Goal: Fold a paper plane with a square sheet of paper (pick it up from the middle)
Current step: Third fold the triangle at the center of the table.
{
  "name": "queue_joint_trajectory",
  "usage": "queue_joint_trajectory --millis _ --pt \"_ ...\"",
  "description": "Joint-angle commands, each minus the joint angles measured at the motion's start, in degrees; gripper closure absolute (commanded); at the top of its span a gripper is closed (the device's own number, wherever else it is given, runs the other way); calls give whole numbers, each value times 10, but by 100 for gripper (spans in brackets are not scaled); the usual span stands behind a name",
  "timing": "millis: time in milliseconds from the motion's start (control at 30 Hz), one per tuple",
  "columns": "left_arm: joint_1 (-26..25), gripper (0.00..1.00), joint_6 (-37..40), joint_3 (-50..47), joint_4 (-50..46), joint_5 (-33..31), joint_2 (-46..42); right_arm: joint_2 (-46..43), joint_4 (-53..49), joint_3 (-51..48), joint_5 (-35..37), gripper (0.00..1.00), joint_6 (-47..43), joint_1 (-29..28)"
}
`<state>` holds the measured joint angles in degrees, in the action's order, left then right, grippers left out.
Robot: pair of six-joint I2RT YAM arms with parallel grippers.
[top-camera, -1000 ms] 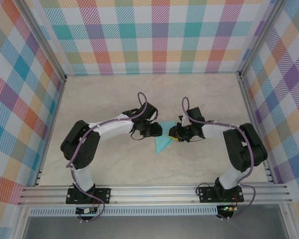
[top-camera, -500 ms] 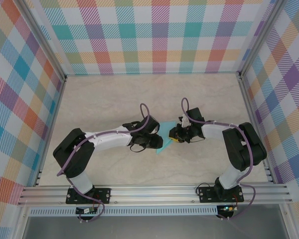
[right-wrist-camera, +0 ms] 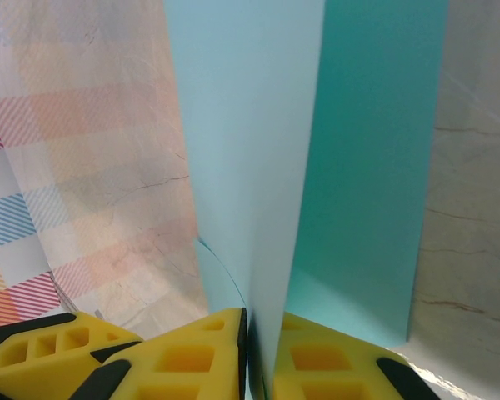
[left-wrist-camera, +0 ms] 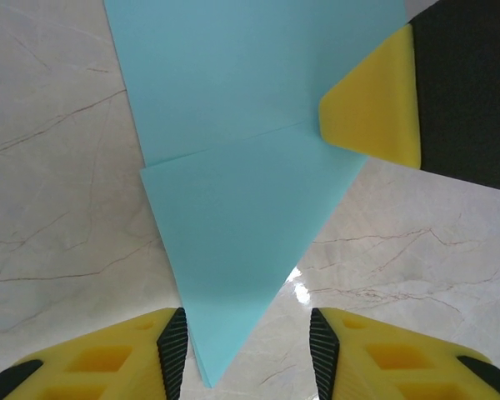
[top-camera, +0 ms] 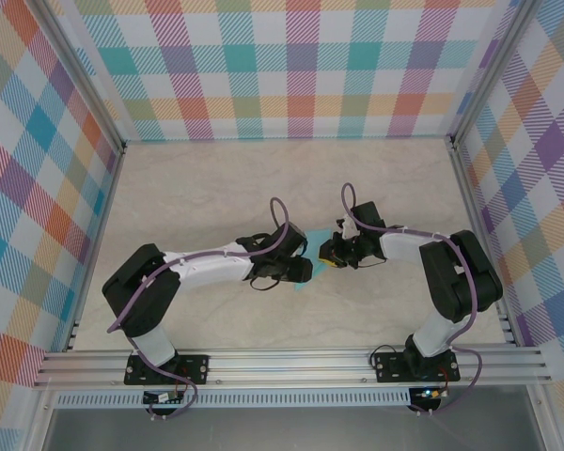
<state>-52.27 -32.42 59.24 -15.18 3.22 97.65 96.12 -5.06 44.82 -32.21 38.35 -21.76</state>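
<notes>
Clamping turquoise paper edge-on — right gripper; left gripper apart astride its point — open table around.

Looking down from high behind onto the whole bench; from each wrist, pressed close onto the turquoise paper, shared by all.

the right gripper has its yellow fingers pinched together on the lower edge of the folded turquoise paper, which rises between them, a pale panel left and a darker one right. the marbled table lies alongside.
</notes>
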Motion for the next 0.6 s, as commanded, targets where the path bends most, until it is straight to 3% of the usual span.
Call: queue_joint_trajectory --millis 0,567 --pt "-18 53 21 11 -21 -27 17 10 -6 16 -8 86 3 -1" --pt "-80 50 61 87 -91 -160 90 11 -7 22 -11 86 13 -1"
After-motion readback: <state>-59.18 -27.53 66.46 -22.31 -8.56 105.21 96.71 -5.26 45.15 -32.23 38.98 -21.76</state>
